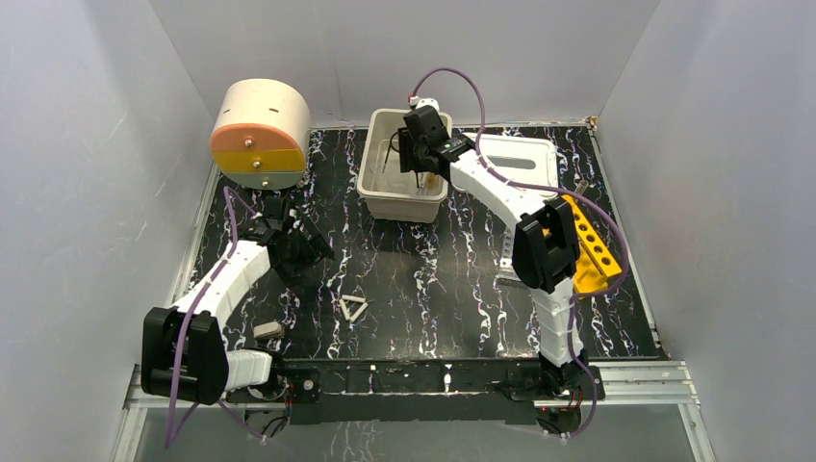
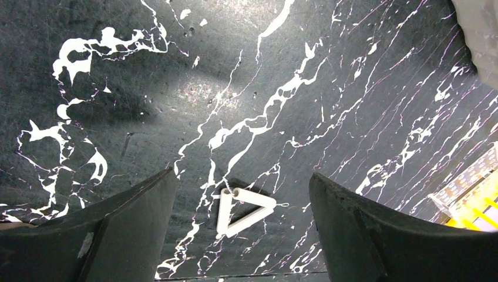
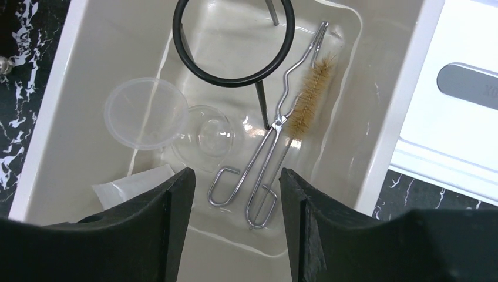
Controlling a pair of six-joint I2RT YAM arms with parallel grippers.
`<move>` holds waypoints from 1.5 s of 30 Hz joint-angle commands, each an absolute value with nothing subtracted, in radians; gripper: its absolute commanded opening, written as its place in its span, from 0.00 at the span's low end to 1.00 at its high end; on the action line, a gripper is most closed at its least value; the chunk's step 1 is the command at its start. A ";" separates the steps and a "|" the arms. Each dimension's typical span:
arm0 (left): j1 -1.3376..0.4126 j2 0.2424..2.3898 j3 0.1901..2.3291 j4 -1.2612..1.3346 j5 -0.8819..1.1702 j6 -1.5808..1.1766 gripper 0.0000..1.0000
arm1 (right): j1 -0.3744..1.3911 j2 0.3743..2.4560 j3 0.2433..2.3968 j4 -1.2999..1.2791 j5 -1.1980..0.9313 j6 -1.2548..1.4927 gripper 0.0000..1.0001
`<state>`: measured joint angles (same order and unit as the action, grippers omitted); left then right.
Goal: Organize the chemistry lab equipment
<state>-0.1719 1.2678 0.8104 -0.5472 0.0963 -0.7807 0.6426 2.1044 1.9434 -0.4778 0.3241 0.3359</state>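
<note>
Nearest me, the white triangle frame lies flat on the desk at about six o'clock. The left gripper hangs at nine o'clock, fingers spread with nothing in them. At three o'clock sits the yellow tube rack. Farthest, at twelve o'clock, the right gripper hovers over the beige bin, fingers spread and empty above metal tongs, a bristle brush and a clear packet.

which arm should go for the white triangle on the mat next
Left: the left pincer hangs open near the white triangle, which shows between its fingers; the right pincer is far off over the beige bin.
</note>
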 commanded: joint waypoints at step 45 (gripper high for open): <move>-0.002 1.197 1.009 -0.696 -0.088 -0.669 0.82 | 1.170 2.009 1.411 -0.198 -0.025 0.027 0.54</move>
